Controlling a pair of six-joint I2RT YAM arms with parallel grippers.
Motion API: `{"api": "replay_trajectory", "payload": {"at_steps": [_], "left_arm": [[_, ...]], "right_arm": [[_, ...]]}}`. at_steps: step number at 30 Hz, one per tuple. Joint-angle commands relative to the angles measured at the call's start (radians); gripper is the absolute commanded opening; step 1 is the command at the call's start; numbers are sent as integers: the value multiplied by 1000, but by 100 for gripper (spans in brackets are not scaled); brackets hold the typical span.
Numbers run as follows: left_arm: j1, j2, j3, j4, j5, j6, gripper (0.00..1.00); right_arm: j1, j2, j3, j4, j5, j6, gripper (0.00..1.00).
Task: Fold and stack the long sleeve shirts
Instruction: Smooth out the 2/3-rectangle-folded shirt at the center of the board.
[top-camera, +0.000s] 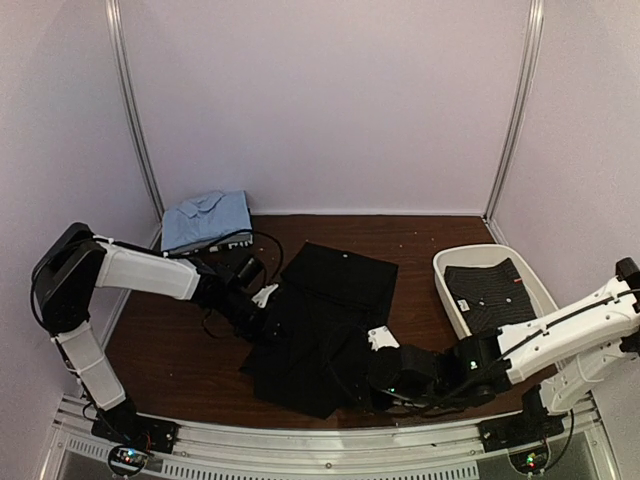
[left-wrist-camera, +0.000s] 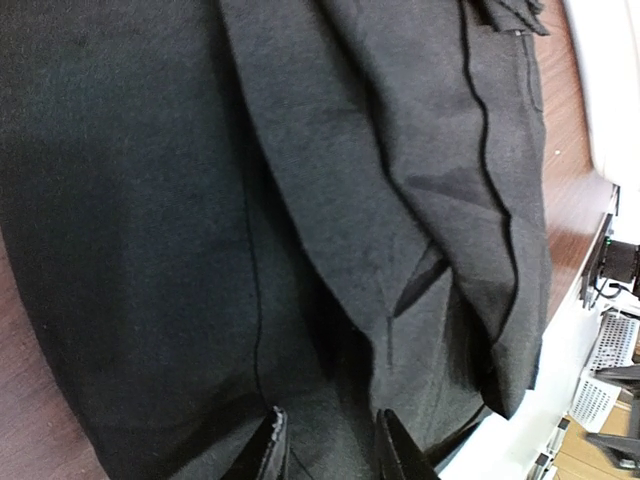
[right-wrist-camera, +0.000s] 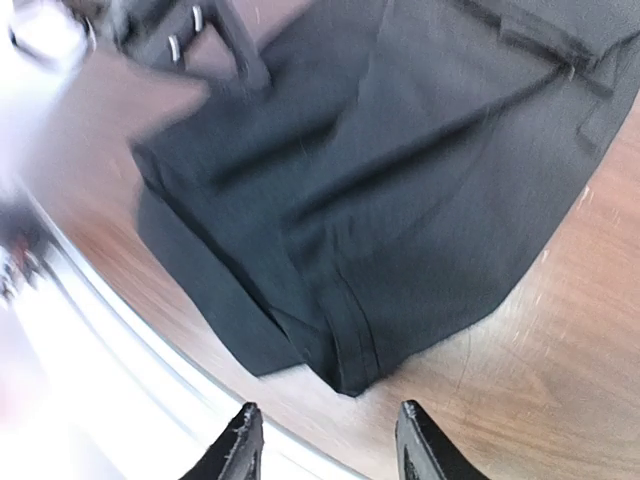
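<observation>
**Top view.** Shows the black shirt (top-camera: 325, 320) rumpled and half folded on the table (top-camera: 180, 350), between the two pincers. Puts the left pincer (top-camera: 255, 300) at the shirt's left edge, touching the cloth. Puts the right pincer (top-camera: 375, 390) low at the shirt's near right side. Picks up a small white patch at the right pincer, too small to read. Places the patterned shirt (top-camera: 485, 290) folded inside a white tub (top-camera: 450, 262), beyond and to the right of the right pincer and well apart from it. Carries a tiny red mark on that shirt, unreadable. Sets a folded blue shirt (top-camera: 205, 218) beyond the left pincer, at the far left corner.

**Left wrist.** Fills almost wholly with the black shirt (left-wrist-camera: 150, 250), its folds and seams running away from the left pincer (left-wrist-camera: 330, 415). Shows both fingertips (left-wrist-camera: 272, 440) standing somewhat apart, right against the cloth. Cannot tell whether cloth is pinched between them. Leaves a strip of table (left-wrist-camera: 30, 420) to the left.

**Right wrist.** Shows the right pincer (right-wrist-camera: 330, 410) spread, with nothing between the fingers (right-wrist-camera: 420, 440). Lays the black shirt (right-wrist-camera: 400, 170) just ahead of the tips, its nearest corner close but apart from them. Leaves bare table (right-wrist-camera: 560, 350) to the right.
</observation>
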Motion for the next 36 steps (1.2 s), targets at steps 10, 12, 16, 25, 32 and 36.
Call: {"api": "replay_trajectory", "payload": {"at_steps": [10,12,16,25,32,36], "left_arm": [[66,-37,115,-18,-41,22,31],[105,-16,154,-17,-37,24,31],[163,43,259,-28,-53,36,31],[265,259,497,-36,-56,71,38],[302,404,617,-50,-34,100,44],[311,444,644,-46,-23,103,47]], "right_arm": [[-251,196,213,126,-124,-216,40],[-249,248,213,147,-175,-211,40],[-235,290,123,169,-236,-162,39],[-268,115,20,155,-275,-121,48],[-549,-33,2,239,-385,-155,55],[-681,27,-2,383,-519,-151,56]]}}
